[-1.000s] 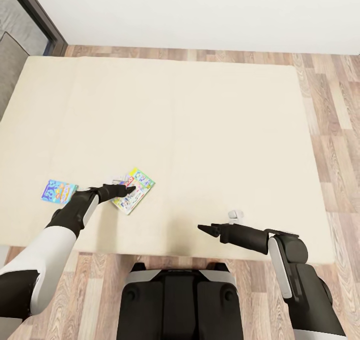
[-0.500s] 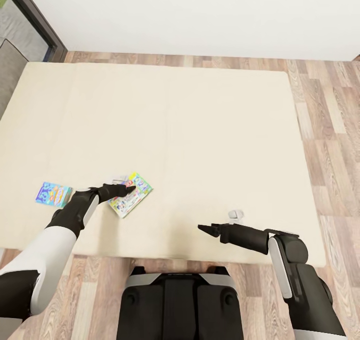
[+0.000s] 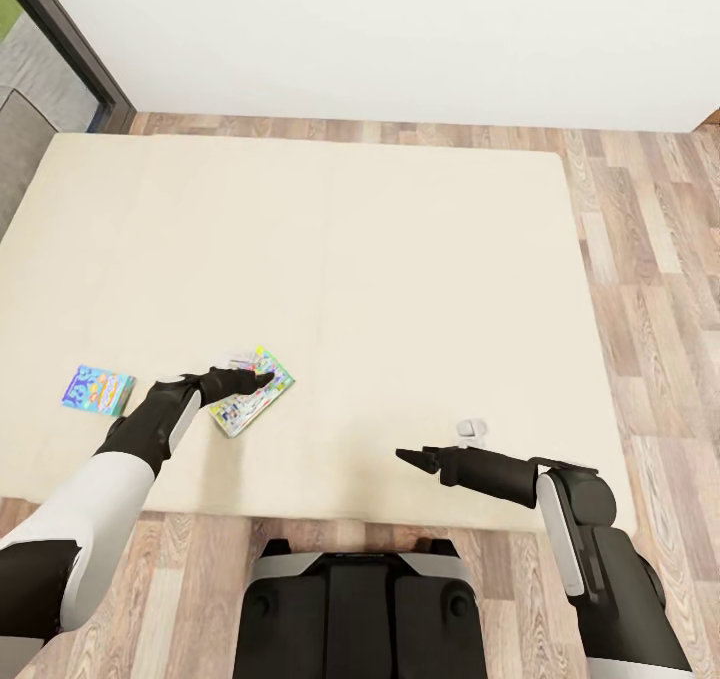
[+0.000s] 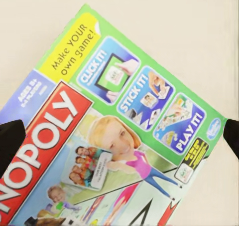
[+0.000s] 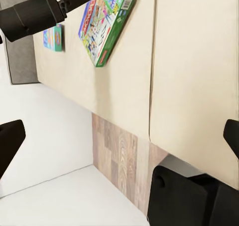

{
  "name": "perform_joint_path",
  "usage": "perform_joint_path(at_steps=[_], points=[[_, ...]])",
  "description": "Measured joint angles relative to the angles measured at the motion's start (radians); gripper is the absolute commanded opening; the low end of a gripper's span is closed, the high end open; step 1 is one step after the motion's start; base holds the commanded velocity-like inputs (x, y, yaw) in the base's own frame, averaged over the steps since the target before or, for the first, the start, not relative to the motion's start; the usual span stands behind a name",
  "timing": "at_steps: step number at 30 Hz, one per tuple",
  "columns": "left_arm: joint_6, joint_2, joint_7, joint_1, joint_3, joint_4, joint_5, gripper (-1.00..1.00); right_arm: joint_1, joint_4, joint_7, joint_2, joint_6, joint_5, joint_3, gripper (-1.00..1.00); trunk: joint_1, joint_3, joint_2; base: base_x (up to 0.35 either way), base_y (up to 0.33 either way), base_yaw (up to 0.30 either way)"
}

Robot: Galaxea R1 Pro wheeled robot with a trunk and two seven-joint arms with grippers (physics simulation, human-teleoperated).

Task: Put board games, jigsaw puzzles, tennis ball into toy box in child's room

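Two board games lie on the cream bed (image 3: pixel 380 259), near its front left. The green Monopoly box (image 3: pixel 250 406) (image 4: pixel 124 131) (image 5: pixel 107 21) lies flat and askew. My left gripper (image 3: pixel 264 380) (image 4: pixel 119 141) hovers over it, open, its dark fingertips (image 4: pixel 10 148) wide apart with nothing between them. A smaller blue board game (image 3: pixel 96 390) (image 5: pixel 54 38) lies further left. My right gripper (image 3: pixel 410 456) (image 5: pixel 119 136) is open and empty over the bed's front edge, well to the right of both boxes.
Wood floor (image 3: pixel 650 239) runs along the bed's right and far sides, below a white wall (image 3: pixel 400 29). A dark door frame (image 3: pixel 70 49) and a grey surface (image 3: pixel 25 149) stand at the far left. My base (image 3: pixel 360 609) is against the bed's front edge.
The whole view has shifted: the bed and both boxes sit further left and a little lower in the picture. Both arms hold the same pose, grippers still open.
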Motion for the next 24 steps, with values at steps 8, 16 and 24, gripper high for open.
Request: perform_joint_path(at_steps=[8,16,24], points=[[0.000,0.000,0.004,0.000,-0.002,0.000,0.001,1.00,0.000,0.000,0.000,0.000,0.000,0.000,0.000,1.00,0.000,0.004,0.000,-0.015,-0.031,0.000],[0.001,0.001,0.008,0.000,-0.003,0.000,0.001,1.00,0.000,0.000,0.000,0.000,0.000,0.000,0.000,1.00,0.000,0.005,0.000,-0.001,-0.003,0.000],[0.002,0.003,0.009,0.000,-0.003,0.000,0.001,1.00,0.000,0.000,0.000,0.000,0.000,0.000,0.000,1.00,0.000,0.005,0.000,0.000,0.000,0.000]])
